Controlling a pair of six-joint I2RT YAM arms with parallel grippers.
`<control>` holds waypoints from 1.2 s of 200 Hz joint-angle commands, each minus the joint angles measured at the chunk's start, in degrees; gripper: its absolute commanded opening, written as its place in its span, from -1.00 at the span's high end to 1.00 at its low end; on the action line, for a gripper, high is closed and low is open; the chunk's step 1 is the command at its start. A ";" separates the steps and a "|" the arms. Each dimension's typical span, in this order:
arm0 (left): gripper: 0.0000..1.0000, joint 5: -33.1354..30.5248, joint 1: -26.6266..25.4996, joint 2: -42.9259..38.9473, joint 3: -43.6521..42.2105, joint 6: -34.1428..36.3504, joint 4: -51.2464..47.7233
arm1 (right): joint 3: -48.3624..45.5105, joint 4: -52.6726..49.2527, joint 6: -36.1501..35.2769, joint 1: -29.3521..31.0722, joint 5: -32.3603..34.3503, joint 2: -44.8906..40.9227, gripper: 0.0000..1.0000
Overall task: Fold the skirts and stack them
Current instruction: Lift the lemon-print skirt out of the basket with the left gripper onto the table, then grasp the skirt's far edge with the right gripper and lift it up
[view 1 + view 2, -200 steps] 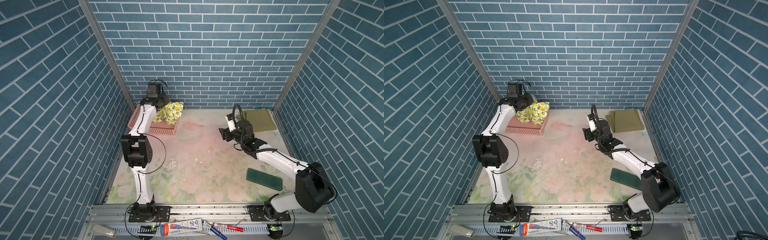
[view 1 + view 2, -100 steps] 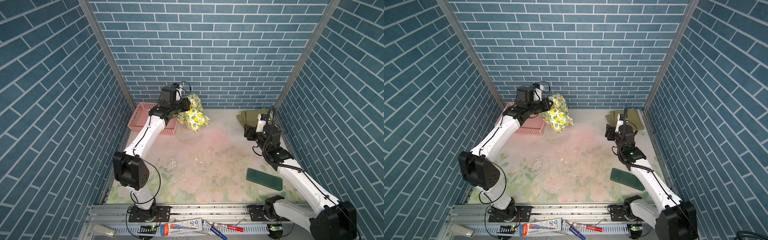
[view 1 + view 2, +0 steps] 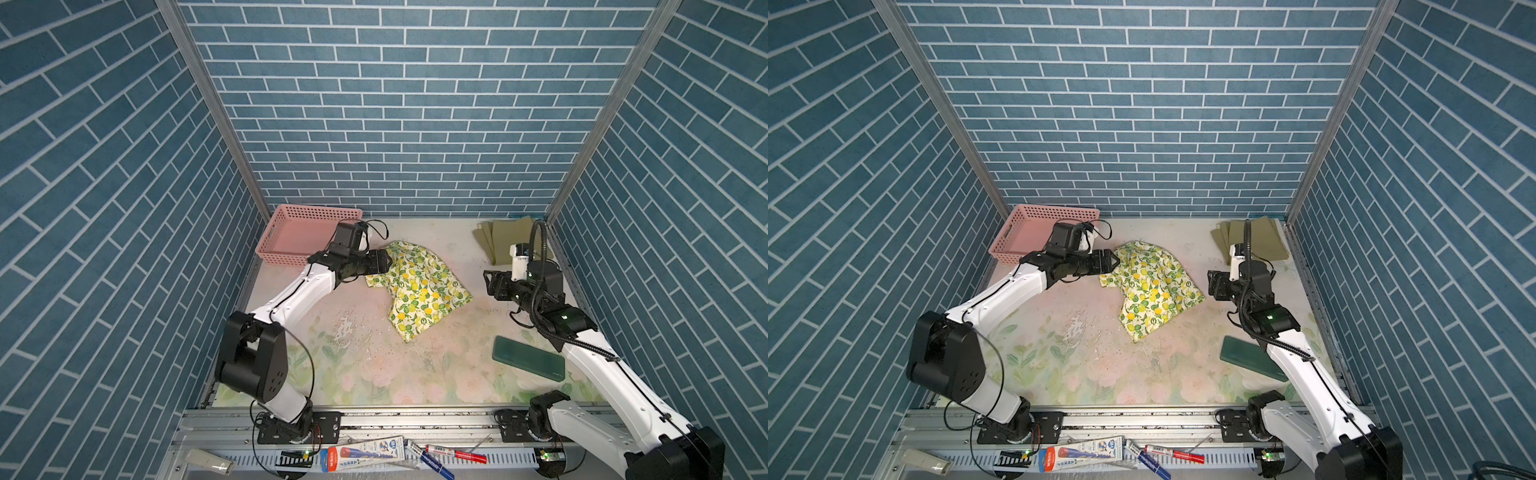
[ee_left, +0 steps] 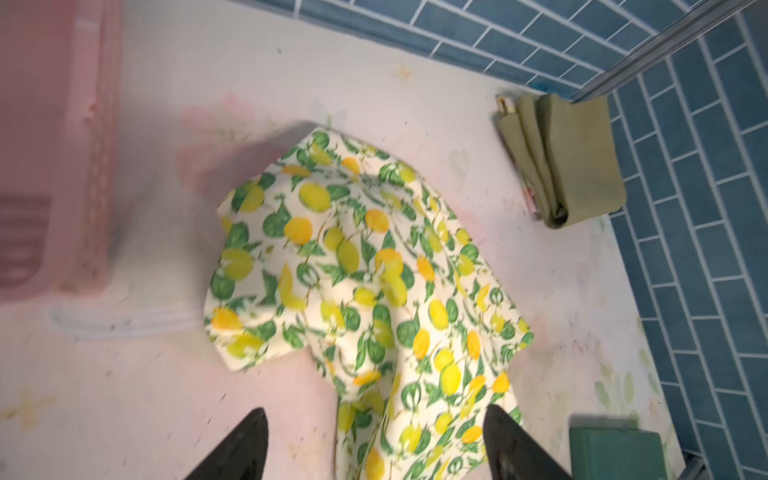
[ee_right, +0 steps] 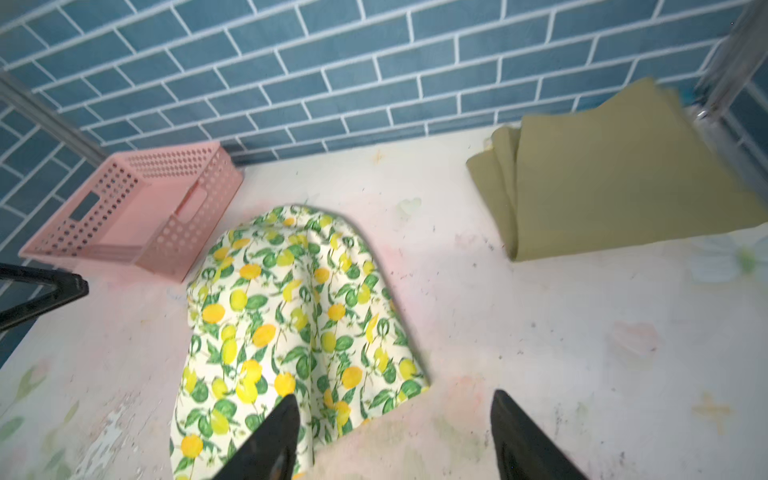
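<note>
The white skirt with lemons point(image 3: 419, 286) point(image 3: 1154, 286) lies crumpled on the table, right of the basket. My left gripper point(image 3: 387, 262) point(image 4: 374, 415) hovers at its left edge, open. Its fingers hang above the cloth without pinching it. My right gripper point(image 3: 487, 283) point(image 5: 395, 399) is open just right of the lemon skirt point(image 5: 291, 316). The olive green skirt point(image 3: 505, 239) point(image 5: 615, 183) lies folded in the back right corner. A thin edge of pale patterned cloth point(image 4: 528, 194) shows beneath it.
An empty pink perforated basket point(image 3: 278, 257) point(image 5: 187, 232) stands at the back left, beside the left arm. A dark green flat block point(image 3: 528, 357) point(image 3: 1250, 357) lies front right by the right arm. Tiled walls close three sides.
The left arm carried the lemon skirt out of the basket to the table's middle and opened its jaws; the skirt now lies on the table. The right arm swung back to the right.
</note>
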 commanded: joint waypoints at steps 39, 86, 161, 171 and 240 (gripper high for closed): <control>-0.64 -9.89 -9.55 -6.87 -9.11 3.29 -1.48 | 2.50 -1.52 2.03 0.56 -4.91 16.25 -0.44; -0.64 -11.96 -12.24 -8.53 -17.18 0.96 0.23 | 8.88 5.59 4.38 0.56 -6.26 33.11 -0.42; -0.62 -12.89 -12.23 -10.38 -19.17 0.94 1.07 | 22.58 -1.00 0.49 2.97 -3.80 42.93 1.00; -0.61 -12.47 -12.23 -11.39 -20.02 0.94 2.28 | 22.92 -2.53 1.23 2.98 -3.30 38.20 1.00; -0.56 -6.81 -12.13 -12.04 -21.07 1.17 10.16 | 34.80 -11.36 4.92 5.51 0.97 20.08 1.00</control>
